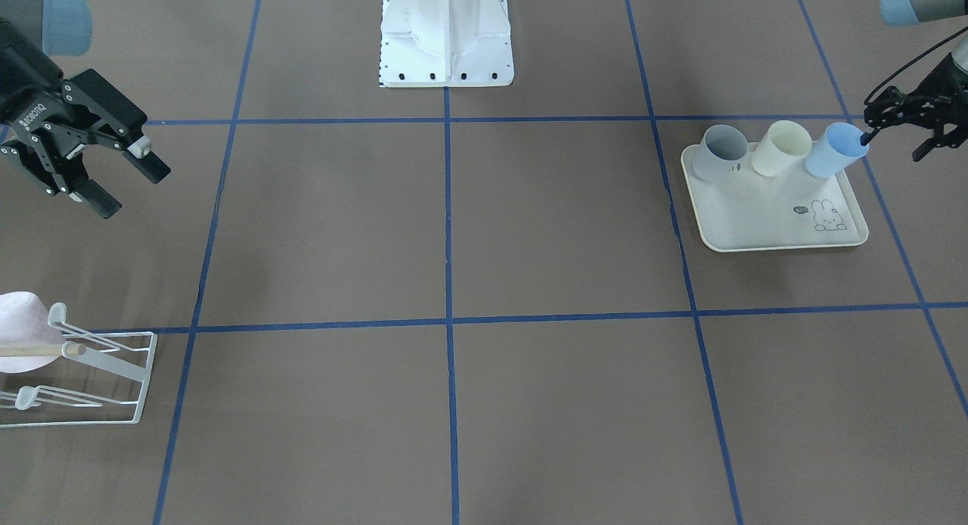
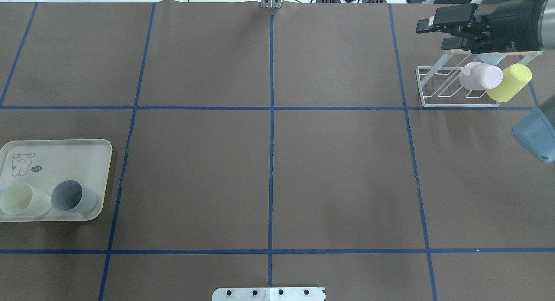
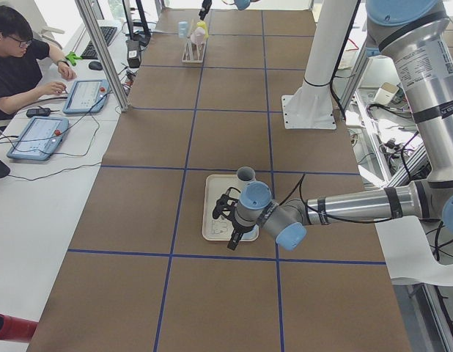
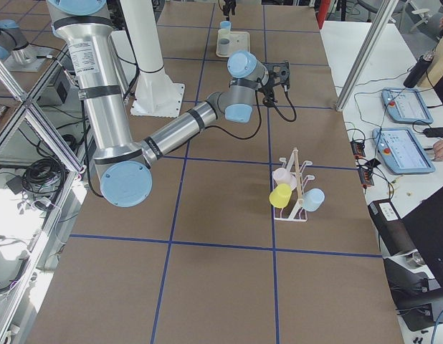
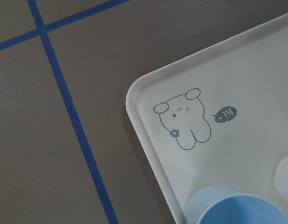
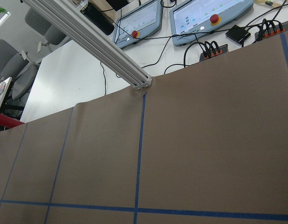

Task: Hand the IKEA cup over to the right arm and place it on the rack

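The smooth pale-blue cup (image 1: 836, 150) stands at the far corner of the glossy cream tray (image 1: 764, 219), right of the front view, beside a cream cup (image 1: 779, 148) and a grey cup (image 1: 718, 153); the left gripper (image 1: 894, 145) is spread at its rim (one fingertip seems to dip inside), not clamped; the right gripper (image 1: 130, 191), upper left, hangs spread and empty; the white wire rack (image 1: 113, 374) is cut off at the lower left edge, its pink cup (image 1: 23, 332) half seen.
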Available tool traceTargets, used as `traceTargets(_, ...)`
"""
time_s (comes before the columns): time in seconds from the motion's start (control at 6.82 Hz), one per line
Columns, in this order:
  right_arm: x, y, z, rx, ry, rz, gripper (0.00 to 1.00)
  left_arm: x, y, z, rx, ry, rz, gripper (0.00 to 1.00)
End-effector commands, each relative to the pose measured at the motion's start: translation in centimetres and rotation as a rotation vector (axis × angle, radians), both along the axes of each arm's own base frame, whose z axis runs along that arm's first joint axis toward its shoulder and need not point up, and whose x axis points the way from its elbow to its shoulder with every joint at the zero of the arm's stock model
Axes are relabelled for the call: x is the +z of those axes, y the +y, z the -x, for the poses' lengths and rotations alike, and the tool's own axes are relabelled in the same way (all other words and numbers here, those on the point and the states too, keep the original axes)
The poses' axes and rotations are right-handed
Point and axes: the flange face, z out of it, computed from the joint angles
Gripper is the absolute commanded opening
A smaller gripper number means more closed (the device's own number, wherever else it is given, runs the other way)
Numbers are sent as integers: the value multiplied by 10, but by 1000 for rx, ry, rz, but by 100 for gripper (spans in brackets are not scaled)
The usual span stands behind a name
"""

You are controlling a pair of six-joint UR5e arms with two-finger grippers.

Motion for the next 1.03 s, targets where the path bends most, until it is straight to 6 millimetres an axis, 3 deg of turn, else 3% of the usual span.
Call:
traceTargets(0.0,2,0,0,-1,1,2,100,-1,4,-14,47,9,3,98)
traceTargets(0.15,1,0,0,-1,0,1,100,-1,4,-15,51,10,1,94)
traceTargets(0.29,1,0,0,1,1,1,100,4,5,-15,50,3,12,68)
traceTargets(0.44,0,0,0,-1,0,0,100,3,2,-16,51,6,8,50)
traceTargets(0.88,0,0,0,1,1,-2,100,3,-3,-28,73,10,6,46)
